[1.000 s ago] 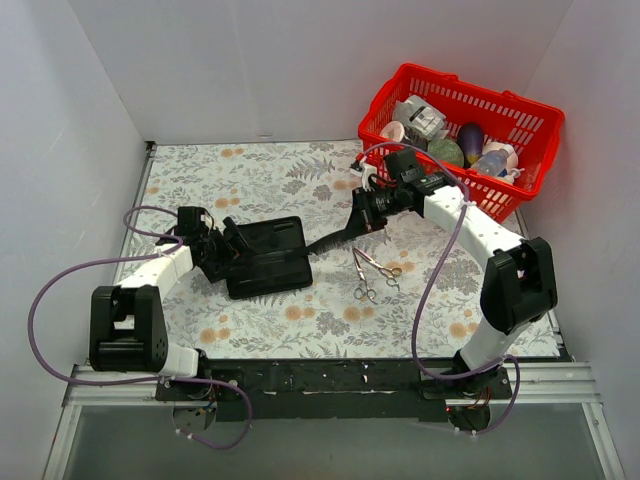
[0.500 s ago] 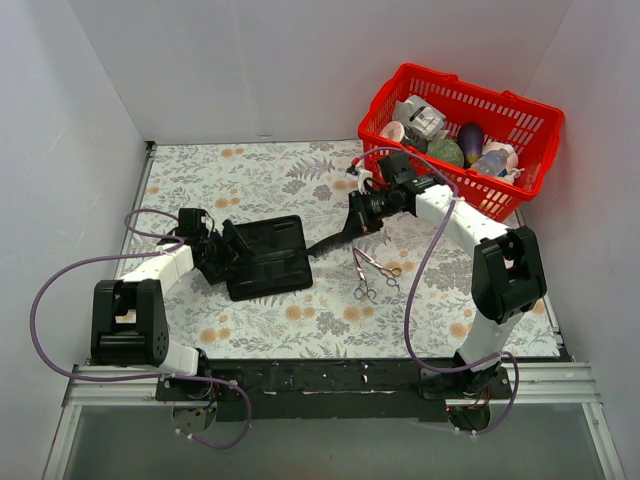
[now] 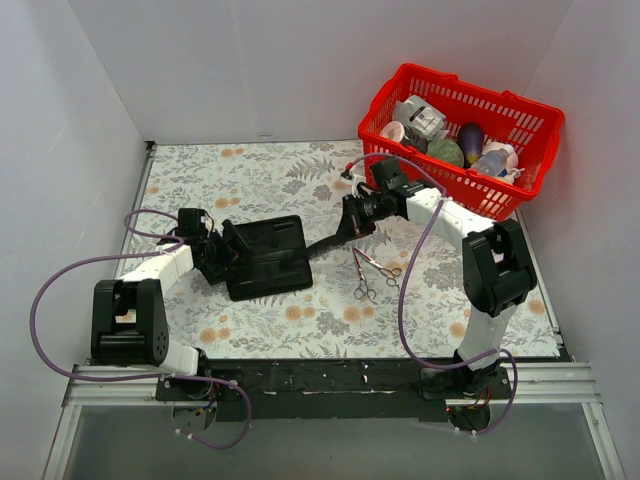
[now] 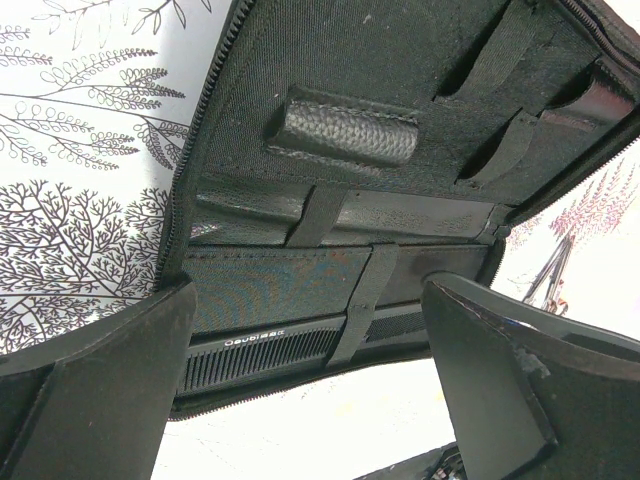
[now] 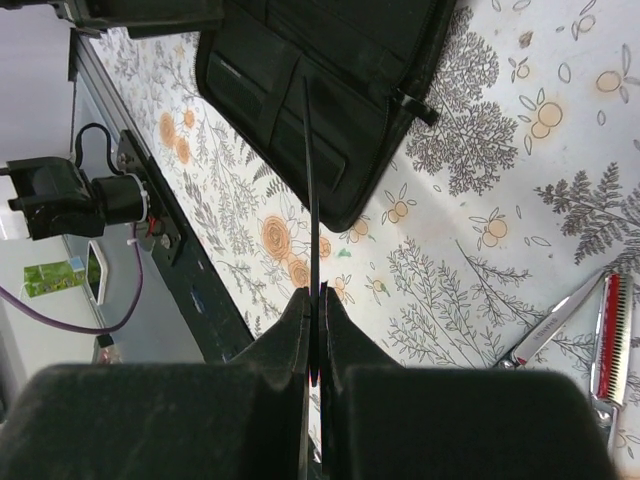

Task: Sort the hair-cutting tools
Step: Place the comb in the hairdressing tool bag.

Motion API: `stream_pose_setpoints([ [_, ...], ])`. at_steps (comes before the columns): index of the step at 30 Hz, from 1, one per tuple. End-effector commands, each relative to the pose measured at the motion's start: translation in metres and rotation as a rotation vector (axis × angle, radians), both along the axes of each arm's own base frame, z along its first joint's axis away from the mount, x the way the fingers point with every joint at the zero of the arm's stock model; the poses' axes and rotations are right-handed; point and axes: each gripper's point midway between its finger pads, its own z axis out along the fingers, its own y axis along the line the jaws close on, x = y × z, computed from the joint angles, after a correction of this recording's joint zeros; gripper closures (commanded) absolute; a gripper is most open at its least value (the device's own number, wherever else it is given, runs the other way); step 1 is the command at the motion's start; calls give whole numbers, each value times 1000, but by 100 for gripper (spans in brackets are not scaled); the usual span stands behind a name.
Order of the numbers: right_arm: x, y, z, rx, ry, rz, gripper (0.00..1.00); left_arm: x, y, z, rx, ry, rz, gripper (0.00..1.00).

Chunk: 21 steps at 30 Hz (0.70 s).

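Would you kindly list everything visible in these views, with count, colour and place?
Combs: two, black, one in the right gripper, pointing at the case, one strapped inside the case.
Scissors: two, silver, on the cloth right of the case.
Case: one, black, open, centre-left.
Basket: one, red, far right corner.
Bottles and egg-shaped items: several, mixed colours, in the basket.
Cloth: one, floral, covering the table.
Left gripper: open, at the case's left edge.
Right gripper: shut on a comb.

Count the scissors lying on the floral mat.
2. Both lie on the floral mat just right of the black case: one pair with rings toward the near edge, the other pair angled to its right, tips close. More may be hidden inside the case.
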Motion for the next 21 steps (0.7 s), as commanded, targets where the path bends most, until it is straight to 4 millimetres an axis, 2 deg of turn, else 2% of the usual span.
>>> stream_pose_setpoints([
  [1,-7,7,-12,8,25,10,99,-13,6,-21,39,67,7,2],
  [10,-10,10,-30,8,78,-17,99,-13,6,-20,35,59,4,2],
  [21,3,13,-51,-19,103,-70,99,-14,5,-20,33,56,-2,2],
])
